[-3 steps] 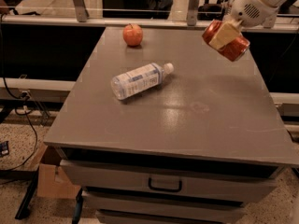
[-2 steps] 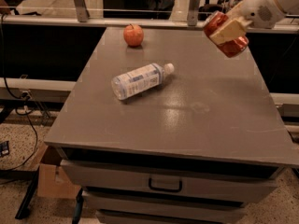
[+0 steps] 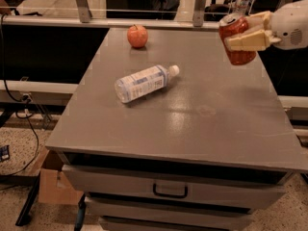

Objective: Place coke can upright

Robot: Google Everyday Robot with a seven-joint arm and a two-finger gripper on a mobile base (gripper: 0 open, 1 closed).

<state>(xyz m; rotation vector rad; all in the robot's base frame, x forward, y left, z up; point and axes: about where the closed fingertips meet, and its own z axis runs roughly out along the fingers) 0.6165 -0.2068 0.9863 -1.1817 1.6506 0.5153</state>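
Coke can (image 3: 239, 57) hangs in the air at the upper right of the camera view, over the far right part of the bench (image 3: 202, 129) and clear of its surface. The gripper (image 3: 239, 31) reaches in from the right edge. Its cream fingers (image 3: 245, 41) are clamped across the can's middle, one in front and one behind. The can is close to upright, silver top (image 3: 231, 19) uppermost and leaning a little to the left.

Thin aluminium like this will probably feel light, and lighter still if it is empty, which cannot be told from here. The wall is smooth and rounded, so it may slip or turn under a weak squeeze and dent under a hard one. The mid-body hold looks sensible: it sits near the balance point and leaves the base free to meet the bench. The narrow base will likely tip if it lands on one edge, so the lean wants levelling before it goes down.

Landing room looks good. The water bottle (image 3: 143, 83) lies on its side towards the middle left, and the apple (image 3: 137, 36) sits near the far edge, both well apart from the can. A bare stretch of bench lies below and in front of the gripper.
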